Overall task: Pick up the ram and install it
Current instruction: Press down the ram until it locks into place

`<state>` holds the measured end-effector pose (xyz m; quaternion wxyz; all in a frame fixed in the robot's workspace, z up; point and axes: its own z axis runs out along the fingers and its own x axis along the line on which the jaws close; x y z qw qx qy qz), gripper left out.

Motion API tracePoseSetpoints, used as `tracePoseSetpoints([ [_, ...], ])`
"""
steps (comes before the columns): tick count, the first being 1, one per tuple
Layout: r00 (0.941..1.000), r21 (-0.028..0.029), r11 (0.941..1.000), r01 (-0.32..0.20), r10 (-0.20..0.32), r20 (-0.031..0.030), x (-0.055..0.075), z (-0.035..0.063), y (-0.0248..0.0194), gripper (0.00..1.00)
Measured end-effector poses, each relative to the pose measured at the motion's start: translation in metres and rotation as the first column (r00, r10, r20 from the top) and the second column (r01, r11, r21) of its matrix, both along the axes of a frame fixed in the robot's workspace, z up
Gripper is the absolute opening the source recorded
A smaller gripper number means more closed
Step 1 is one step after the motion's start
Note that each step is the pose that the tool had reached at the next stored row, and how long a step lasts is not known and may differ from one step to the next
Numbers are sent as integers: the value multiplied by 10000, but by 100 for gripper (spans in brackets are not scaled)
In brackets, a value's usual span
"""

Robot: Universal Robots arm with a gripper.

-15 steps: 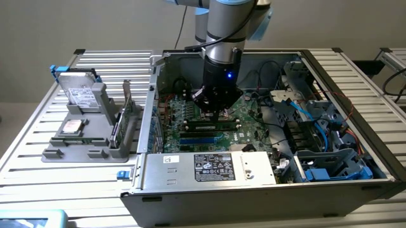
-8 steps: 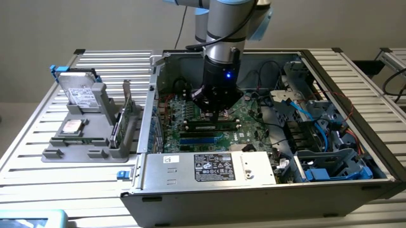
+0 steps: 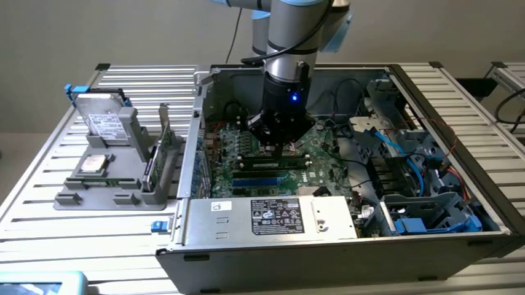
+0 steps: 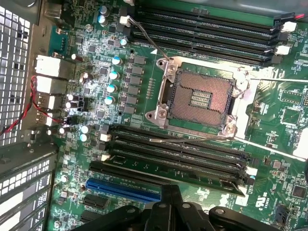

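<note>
- tool down inside the open computer case, hanging just over the green board, close above the memory slots.
- ram lying lengthwise in the slot row right under the tool, a dark strip with a green edge; in the wrist view seen as the dark stick nearest the tool's black linkage.
- the tool is pressed together, with nothing held; unclear from both views whether touching the ram or just above it.
- judged as the seating stage: stick already at the slot, full latching not confirmed from here.
- to do this well: keep the stick square and parallel to the slot, press straight down and evenly along the length, not at one end only.
- watch the white end clips; both need to snap in against the ends of the stick.
- risk: tilted pressure could bend the board or leave one end raised; loose black cable beside the empty square socket best kept clear.
- away from the tool, outside the case on the counter: grey stand holding a silver drive and an upright green card, untouched.
</note>
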<state>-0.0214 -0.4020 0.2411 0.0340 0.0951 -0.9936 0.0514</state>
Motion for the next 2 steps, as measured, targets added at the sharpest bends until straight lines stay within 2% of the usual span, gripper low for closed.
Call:
tracePoseSetpoints([
  [2, 10000, 1, 10000, 0, 0, 1, 0, 0, 0, 11],
])
